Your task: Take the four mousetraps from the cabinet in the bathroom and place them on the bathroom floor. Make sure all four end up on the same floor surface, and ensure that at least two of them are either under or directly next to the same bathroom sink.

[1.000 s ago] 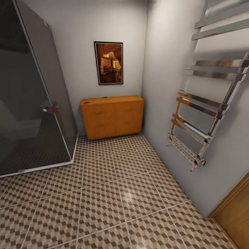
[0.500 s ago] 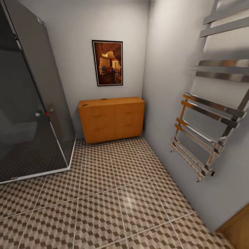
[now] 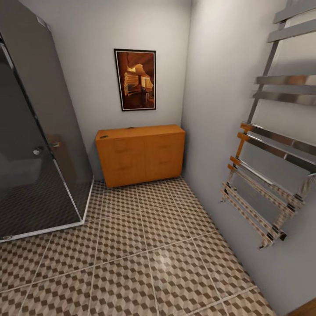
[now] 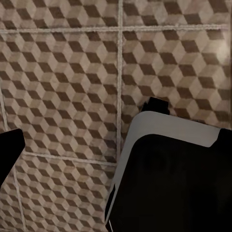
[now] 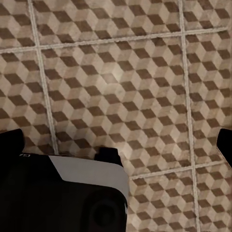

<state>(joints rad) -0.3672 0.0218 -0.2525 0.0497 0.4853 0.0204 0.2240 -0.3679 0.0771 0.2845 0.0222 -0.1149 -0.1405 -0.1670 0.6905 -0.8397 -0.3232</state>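
A dark glass shower enclosure [image 3: 30, 145], a framed picture [image 3: 135, 80] and a chrome towel rail [image 3: 276, 145] line the walls.

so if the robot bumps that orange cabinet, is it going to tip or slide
Probably neither. The cabinet is low and wide, so it seems unlikely to tip. It sits flat on the tiled floor in the corner against two walls, which should stop it sliding back. It looks like solid wood, so likely heavy.

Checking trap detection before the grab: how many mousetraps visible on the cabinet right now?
2 possible: small dark marks on the cabinet top, one near its left front corner, one at the back edge. Too small to confirm as mousetraps. Others may be hidden inside the drawers.
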